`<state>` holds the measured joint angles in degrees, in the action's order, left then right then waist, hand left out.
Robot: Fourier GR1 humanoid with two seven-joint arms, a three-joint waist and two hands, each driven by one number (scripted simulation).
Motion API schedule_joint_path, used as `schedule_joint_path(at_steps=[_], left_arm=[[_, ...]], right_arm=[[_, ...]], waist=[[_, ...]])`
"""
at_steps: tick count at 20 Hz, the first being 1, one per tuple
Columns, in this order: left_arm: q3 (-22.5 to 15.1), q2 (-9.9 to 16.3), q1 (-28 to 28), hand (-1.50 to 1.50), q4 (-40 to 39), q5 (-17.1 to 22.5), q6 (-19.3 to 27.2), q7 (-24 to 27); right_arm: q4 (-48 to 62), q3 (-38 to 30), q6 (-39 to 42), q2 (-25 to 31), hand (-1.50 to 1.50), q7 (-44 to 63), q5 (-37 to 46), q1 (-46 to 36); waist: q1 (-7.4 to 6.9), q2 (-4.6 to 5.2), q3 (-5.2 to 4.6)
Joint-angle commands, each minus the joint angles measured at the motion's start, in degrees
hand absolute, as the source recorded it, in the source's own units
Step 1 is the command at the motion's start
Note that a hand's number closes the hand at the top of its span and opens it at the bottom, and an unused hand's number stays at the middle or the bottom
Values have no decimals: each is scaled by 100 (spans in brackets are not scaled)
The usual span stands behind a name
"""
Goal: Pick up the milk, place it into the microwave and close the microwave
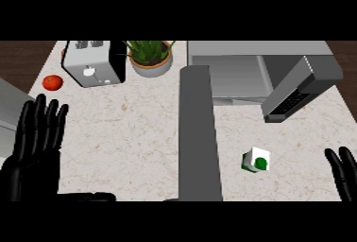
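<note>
Milk point(257, 160) is standing on the counter point(132, 137) below the open microwave point(241, 75) — a small, stiff, probably light carton, best taken by its sides. Right hand point(344, 171) is waiting just beside, fingers straight; left hand point(35, 137) is resting — fingers spread wide.

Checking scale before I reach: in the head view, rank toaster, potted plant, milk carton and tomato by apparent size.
1. Toaster
2. Potted plant, somewhat smaller
3. Milk carton
4. Tomato, smallest, though close to the carton; the carton sits nearer the camera, so that pair is unsure.
</note>
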<state>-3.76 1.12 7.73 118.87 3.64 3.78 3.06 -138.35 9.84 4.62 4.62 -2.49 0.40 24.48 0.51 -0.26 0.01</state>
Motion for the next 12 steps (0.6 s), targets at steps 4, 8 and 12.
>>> schedule_joint_path(at_steps=[4, 8, 12], left_arm=[[-170, -31, 1408, -150, 658, 280, -426, 499], [-194, -15, 2203, -150, 1101, 426, -605, 635], [57, 74, 2433, -150, 845, 746, -1006, 1110]], right_arm=[[-351, 868, -23, -252, -150, -690, 699, 1385], [-148, 1111, -76, -155, -150, -1300, 1180, 1821], [419, 899, -395, -232, -150, -1279, 1357, 1257]], waist=[[-22, -4, -1], [-20, -19, -1], [-65, 6, -3]])
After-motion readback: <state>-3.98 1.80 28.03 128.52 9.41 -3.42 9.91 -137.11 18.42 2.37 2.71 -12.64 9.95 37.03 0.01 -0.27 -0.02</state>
